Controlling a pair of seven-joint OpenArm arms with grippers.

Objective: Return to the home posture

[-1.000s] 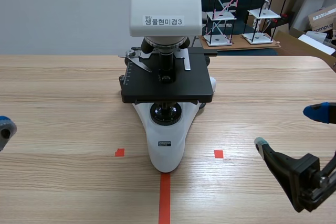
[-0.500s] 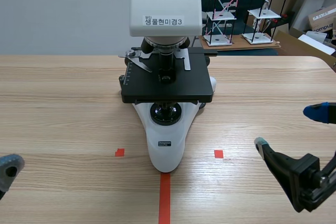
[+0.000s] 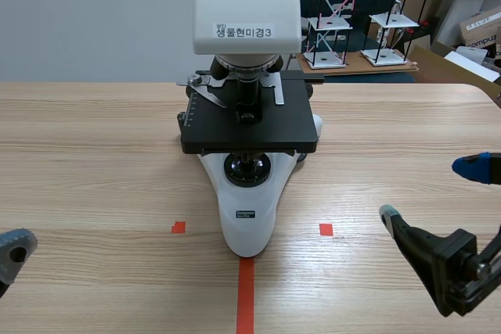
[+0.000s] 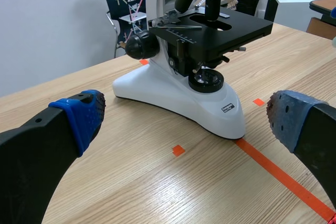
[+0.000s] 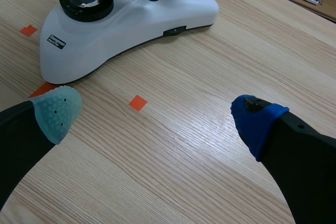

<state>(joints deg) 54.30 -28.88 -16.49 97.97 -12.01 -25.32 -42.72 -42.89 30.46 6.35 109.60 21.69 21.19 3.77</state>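
Left arm (image 3: 12, 251) and right arm (image 3: 448, 268) sit low at the counter's (image 3: 94, 154) near corners, jaws released and empty, well apart from the microscope (image 3: 249, 209); I judge the home posture all but reached.
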